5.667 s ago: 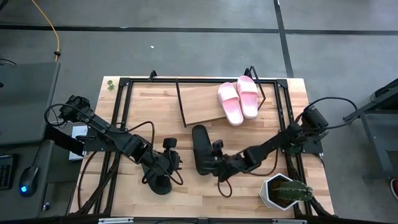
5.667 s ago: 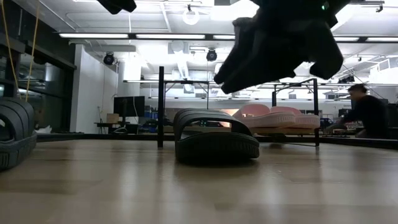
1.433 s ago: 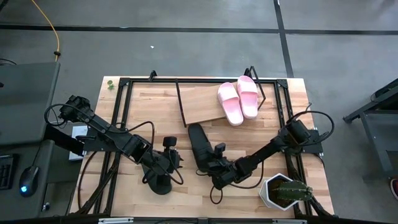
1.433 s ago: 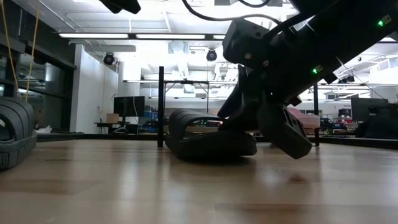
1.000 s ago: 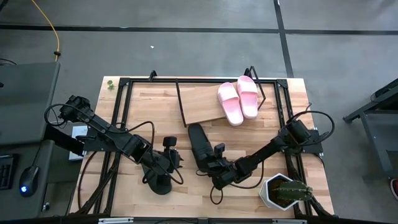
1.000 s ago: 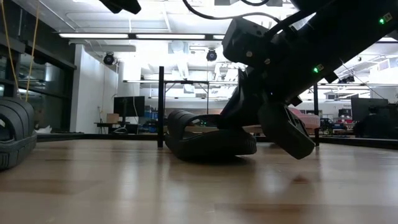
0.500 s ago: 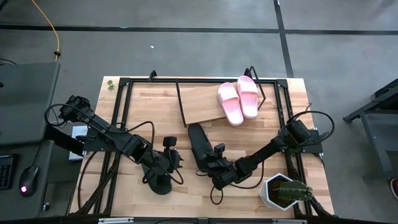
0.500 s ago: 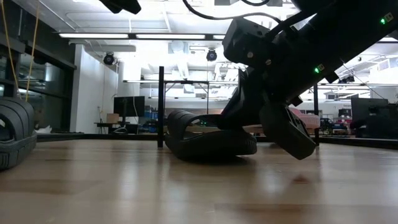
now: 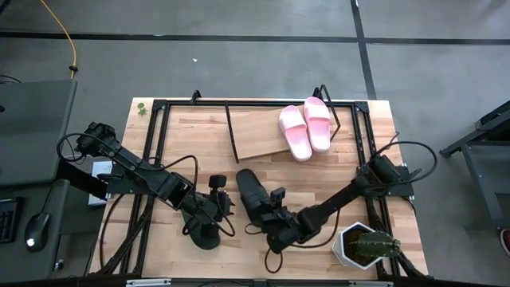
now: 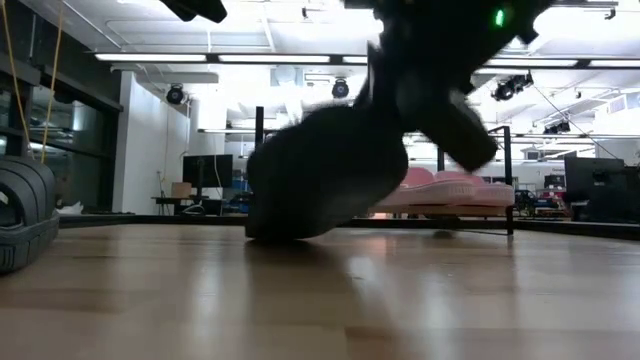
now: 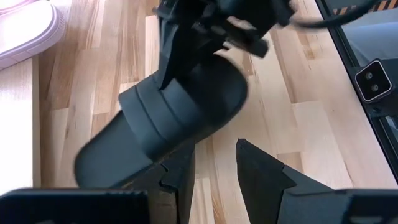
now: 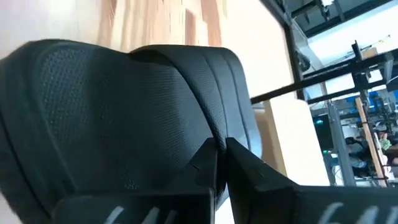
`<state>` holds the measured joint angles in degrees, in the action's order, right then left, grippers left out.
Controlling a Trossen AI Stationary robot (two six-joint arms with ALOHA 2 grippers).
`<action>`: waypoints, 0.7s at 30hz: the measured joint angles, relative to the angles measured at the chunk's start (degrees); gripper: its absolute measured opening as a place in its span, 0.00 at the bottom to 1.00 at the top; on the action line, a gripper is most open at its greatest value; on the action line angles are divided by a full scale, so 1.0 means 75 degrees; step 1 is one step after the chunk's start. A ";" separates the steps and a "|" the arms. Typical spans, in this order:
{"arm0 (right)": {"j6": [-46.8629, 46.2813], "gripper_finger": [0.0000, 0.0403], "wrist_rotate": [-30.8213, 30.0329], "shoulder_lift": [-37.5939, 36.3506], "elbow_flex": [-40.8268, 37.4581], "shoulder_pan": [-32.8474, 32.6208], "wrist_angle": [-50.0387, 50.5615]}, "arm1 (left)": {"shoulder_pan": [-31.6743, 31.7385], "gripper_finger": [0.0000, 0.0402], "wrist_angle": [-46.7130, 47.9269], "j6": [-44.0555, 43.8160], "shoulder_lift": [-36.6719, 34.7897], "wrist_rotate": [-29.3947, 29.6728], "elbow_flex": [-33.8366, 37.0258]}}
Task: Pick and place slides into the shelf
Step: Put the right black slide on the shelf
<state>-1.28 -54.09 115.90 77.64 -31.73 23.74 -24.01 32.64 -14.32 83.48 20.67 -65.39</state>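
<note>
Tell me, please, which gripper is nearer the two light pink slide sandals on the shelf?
Right. The right gripper, shut on a matte black slide, sits below the pink pair; the left gripper is farther left.

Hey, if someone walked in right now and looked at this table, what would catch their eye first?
Probably the black slide mid-table, tilted up off the wood with the right gripper shut on its strap. Next, the two pink slides side by side on the right end of the shelf at the far edge. The left gripper hangs over another black slide nearer the front.
</note>
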 joint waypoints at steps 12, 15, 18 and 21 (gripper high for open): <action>-0.0641 0.00 -0.0427 0.0000 0.0441 -0.0229 0.1495 | 0.0000 0.25 0.0029 0.0014 0.0000 -0.0001 0.0000; -0.0989 0.00 -0.0459 0.0000 0.0441 -0.0229 0.1849 | 0.0000 0.25 0.0052 0.0014 0.0000 -0.0001 0.0000; -0.1210 0.00 -0.0633 -0.0025 0.0441 -0.0224 0.2119 | 0.0000 0.25 0.0052 0.0014 0.0000 -0.0003 0.0000; -0.1437 0.00 -0.0659 -0.0175 0.0441 -0.0224 0.2284 | 0.0000 0.25 0.0055 0.0014 0.0000 -0.0003 0.0000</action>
<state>-12.05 -59.03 114.58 80.95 -33.41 40.87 -24.01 33.06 -14.22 83.48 20.64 -65.39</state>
